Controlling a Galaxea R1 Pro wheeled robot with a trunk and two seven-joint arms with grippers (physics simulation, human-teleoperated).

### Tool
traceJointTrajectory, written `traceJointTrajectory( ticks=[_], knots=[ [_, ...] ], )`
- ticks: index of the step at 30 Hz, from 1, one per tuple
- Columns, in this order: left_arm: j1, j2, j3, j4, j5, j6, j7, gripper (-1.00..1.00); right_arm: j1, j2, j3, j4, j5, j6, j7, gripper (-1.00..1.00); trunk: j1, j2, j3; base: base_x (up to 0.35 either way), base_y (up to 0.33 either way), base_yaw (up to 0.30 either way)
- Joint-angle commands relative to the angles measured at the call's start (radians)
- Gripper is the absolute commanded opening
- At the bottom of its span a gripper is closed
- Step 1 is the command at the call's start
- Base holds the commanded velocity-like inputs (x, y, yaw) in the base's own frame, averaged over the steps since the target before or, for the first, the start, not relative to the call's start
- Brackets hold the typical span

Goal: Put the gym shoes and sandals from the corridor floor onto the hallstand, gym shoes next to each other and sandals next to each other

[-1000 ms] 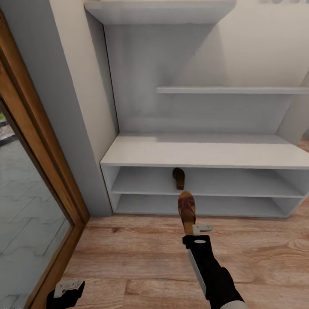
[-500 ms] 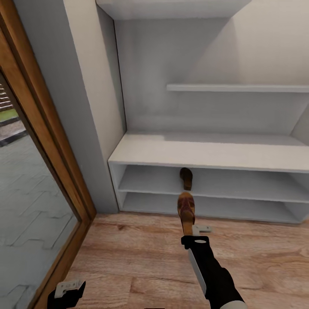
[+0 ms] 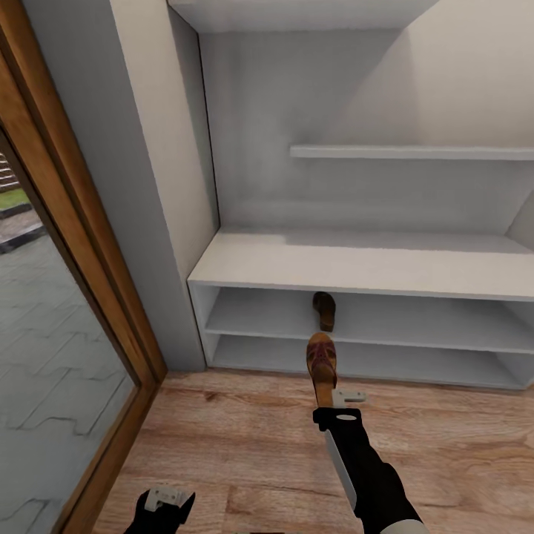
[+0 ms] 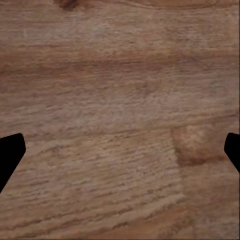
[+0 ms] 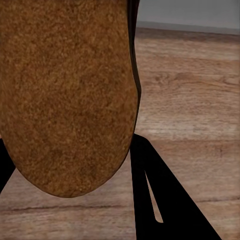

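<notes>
Brown sandal (image 3: 322, 366) between right fingers (image 3: 348, 397)

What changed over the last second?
The camera swung left, shifting the hallstand rightward in view. The left end effector moved inward. The right end effector still holds its sandal short of the tiers; the other sandal stays on the upper tier.

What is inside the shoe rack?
One brown sandal lies on the shoe rack's upper open shelf. The lower shelf looks bare, though the held sandal covers part of it.
</notes>
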Motion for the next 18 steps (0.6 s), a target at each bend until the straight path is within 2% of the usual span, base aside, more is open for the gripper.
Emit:
traceJointTrajectory(
  ticks=[1,4,6,13,18],
  knots=[
    [-0.002,-0.003,-0.003,0.001,-0.002,-0.003,-0.026,1.00,0.000,0.000,0.002,-0.001,-0.001,0.007,-0.006,-1.00,0.000,0.000,-0.001,0.001,0.000,0.006],
    [-0.003,-0.002,-0.002,0.002,0.002,-0.003,-0.099,1.00,0.000,0.000,0.002,-0.001,-0.001,0.007,-0.006,-1.00,0.000,0.000,-0.003,0.000,0.000,0.070],
    [-0.003,0.000,0.001,0.002,0.003,-0.003,-0.120,1.00,0.000,0.000,0.002,0.000,-0.001,0.007,-0.006,-1.00,0.000,0.000,-0.005,0.000,0.000,0.119],
    [-0.002,0.001,0.006,0.008,0.004,-0.004,-0.142,1.00,0.000,0.000,0.003,0.000,-0.001,0.007,-0.006,-1.00,0.000,0.000,-0.013,0.006,0.002,0.140],
    [-0.002,0.001,0.007,0.012,0.005,-0.004,-0.143,1.00,0.000,0.000,0.005,0.001,0.000,0.007,-0.006,-1.00,0.000,0.000,-0.015,0.137,0.104,0.051]
  ],
)
